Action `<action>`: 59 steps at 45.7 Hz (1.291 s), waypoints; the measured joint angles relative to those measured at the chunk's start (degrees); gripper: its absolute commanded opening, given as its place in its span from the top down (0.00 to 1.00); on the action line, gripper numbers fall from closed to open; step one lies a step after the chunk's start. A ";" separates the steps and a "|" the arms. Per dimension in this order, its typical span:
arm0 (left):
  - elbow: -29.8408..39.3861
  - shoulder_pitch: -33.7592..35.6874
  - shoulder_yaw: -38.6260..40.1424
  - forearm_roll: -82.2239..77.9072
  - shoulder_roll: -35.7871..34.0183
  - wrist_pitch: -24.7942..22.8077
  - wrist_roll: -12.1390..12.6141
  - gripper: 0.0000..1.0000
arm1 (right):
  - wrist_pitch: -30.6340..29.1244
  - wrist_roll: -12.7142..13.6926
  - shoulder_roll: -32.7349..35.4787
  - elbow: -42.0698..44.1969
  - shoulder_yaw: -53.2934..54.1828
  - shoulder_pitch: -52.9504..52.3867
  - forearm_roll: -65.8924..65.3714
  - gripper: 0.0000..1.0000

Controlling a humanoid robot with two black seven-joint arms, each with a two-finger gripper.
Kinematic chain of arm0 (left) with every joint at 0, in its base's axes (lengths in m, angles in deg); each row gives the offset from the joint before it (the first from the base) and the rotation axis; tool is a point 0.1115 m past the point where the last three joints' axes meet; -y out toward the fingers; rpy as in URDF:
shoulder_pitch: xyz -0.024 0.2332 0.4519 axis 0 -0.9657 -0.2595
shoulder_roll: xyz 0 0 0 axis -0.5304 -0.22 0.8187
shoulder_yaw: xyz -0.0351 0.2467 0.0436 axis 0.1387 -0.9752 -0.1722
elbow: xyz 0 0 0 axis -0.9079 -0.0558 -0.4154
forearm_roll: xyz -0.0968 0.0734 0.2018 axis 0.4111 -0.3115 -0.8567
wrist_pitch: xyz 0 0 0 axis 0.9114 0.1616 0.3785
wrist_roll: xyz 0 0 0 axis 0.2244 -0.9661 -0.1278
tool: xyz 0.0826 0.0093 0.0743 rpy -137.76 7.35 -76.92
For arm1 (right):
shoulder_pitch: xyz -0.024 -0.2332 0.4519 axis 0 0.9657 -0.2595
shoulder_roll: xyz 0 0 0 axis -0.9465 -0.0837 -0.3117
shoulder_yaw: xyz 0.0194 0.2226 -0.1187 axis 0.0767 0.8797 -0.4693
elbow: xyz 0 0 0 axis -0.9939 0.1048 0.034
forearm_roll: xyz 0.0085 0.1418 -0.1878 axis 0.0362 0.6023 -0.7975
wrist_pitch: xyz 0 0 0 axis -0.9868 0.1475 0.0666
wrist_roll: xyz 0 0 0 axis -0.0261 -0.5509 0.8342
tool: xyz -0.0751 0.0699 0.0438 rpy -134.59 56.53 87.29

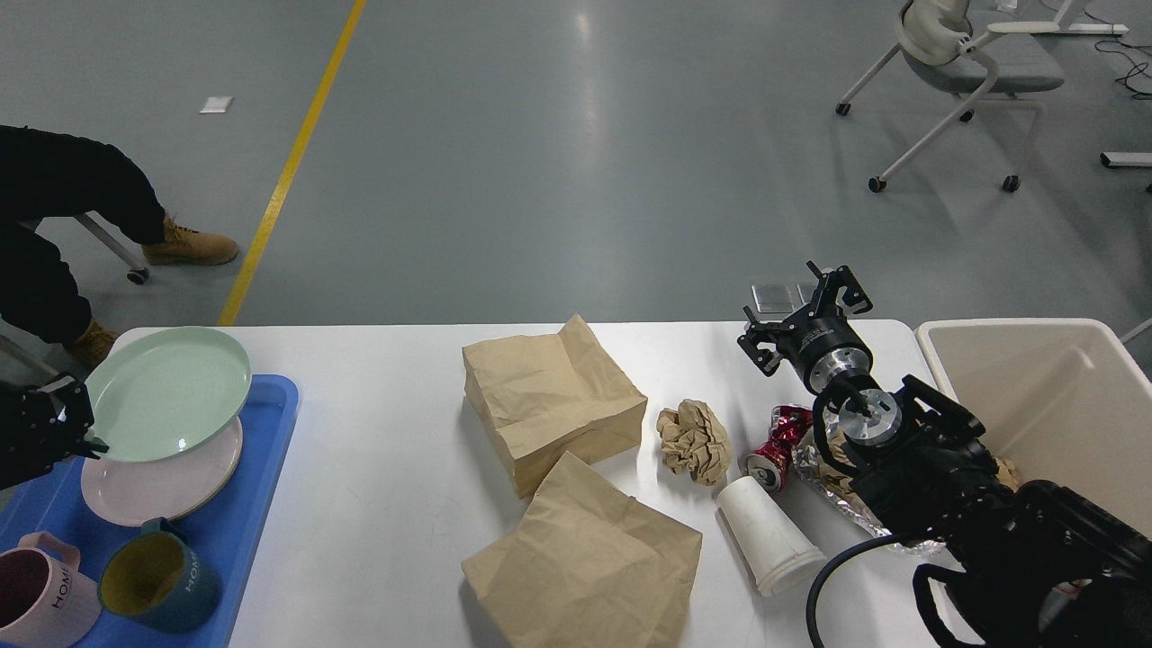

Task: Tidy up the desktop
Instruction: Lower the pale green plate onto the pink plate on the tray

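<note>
L gripper (79, 432) clamps green plate (168, 392) rim, just over pink plate (162, 477) in blue tray (270, 450) at desktop (378, 504) left end. Step: stacking; next, lower flat & release. R of tray: paper bags (553, 409), crushed can (781, 443). R gripper (805, 310) spread, empty.

Right arm (954, 495): black, bulky links, silver ring flanges, looping black cable. Right end effector (805, 310): black, pronged. Left end effector (40, 432): black, mostly cropped.
</note>
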 measured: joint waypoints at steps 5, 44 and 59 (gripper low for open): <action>-4.48 -3.34 2.33 -0.20 2.11 -0.01 0.21 1.00 | 0.00 0.00 0.00 0.00 0.00 0.00 0.00 0.00; -11.69 -11.38 8.87 -0.21 6.05 7.29 -0.09 1.00 | -0.06 0.00 0.00 0.00 0.00 0.00 0.00 0.00; -11.62 -13.35 9.76 -3.59 9.19 12.97 -0.06 0.97 | 0.00 0.00 0.00 0.00 0.00 0.00 0.00 0.00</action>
